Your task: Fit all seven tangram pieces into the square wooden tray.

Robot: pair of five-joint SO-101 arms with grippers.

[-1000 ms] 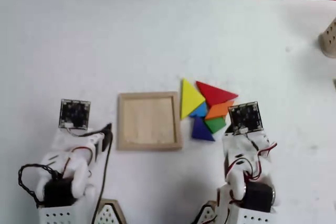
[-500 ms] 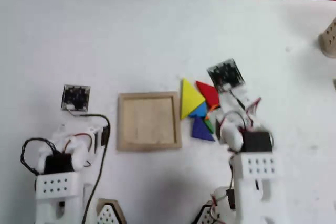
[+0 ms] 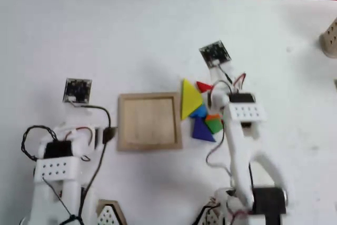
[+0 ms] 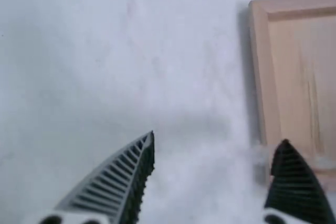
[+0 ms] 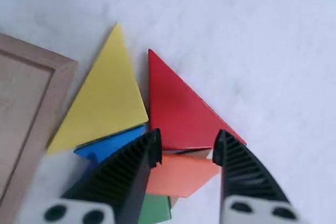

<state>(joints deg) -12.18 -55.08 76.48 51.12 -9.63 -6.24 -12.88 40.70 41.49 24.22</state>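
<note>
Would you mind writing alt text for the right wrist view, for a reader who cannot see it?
The right gripper, jaws open, hangs over a cluster of coloured pieces on a table, above where a red triangle meets an orange piece. A yellow triangle lies between the red one and a wooden tray.
</note>
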